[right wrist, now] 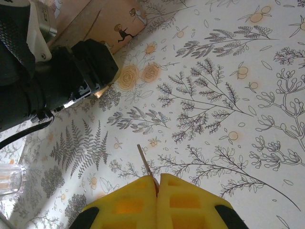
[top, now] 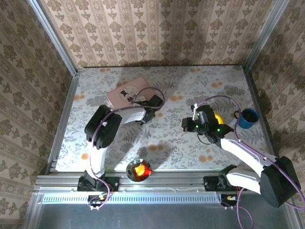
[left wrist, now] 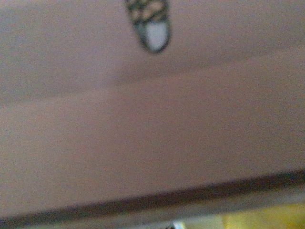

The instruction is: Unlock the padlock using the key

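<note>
Pre-insertion: right tool [right wrist: 157, 183] clenched on key [right wrist: 144, 160], blade out above desk [right wrist: 228, 95]; left tool [top: 152, 104] at pink box [top: 121, 98], grip unreadable; next needs padlock steadied, key aligned to keyway.

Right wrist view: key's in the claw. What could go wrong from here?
1. The key pokes out thin from the right claw; it could twist or slip on contact.
2. The padlock can't be made out by the pink box, so insertion would be blind.
3. The left arm sits close ahead: collision risk.
</note>
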### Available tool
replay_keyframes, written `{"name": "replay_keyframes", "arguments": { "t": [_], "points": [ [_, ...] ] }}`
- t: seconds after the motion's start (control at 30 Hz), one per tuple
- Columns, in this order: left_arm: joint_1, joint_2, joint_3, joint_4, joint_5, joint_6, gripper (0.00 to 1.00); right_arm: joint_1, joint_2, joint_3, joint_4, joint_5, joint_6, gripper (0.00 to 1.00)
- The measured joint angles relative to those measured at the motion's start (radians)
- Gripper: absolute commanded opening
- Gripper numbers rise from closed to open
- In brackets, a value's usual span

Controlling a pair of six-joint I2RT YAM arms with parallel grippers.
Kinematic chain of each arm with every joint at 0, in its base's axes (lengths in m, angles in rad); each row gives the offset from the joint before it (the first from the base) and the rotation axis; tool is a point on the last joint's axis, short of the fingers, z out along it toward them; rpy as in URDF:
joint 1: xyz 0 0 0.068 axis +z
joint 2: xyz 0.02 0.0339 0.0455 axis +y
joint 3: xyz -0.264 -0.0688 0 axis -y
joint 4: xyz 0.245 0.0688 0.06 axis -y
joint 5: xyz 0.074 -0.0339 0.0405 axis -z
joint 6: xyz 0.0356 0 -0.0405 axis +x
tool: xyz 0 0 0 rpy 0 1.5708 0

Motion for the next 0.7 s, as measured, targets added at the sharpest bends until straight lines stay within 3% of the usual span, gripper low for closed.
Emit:
{"name": "replay_keyframes", "arguments": {
  "t": [0.33, 0.7],
  "points": [
    [-0.002, -0.001, -0.037, 0.053, -0.001, 0.024, 0.31, -0.004, 0.012, 0.0, 0.016, -0.016, 0.004, 0.0],
    [-0.002, -0.028, -0.084, 0.104, 0.002, 0.042, 0.33, -0.006, 0.018, 0.0, 0.028, -0.026, 0.008, 0.0]
  ]
}}
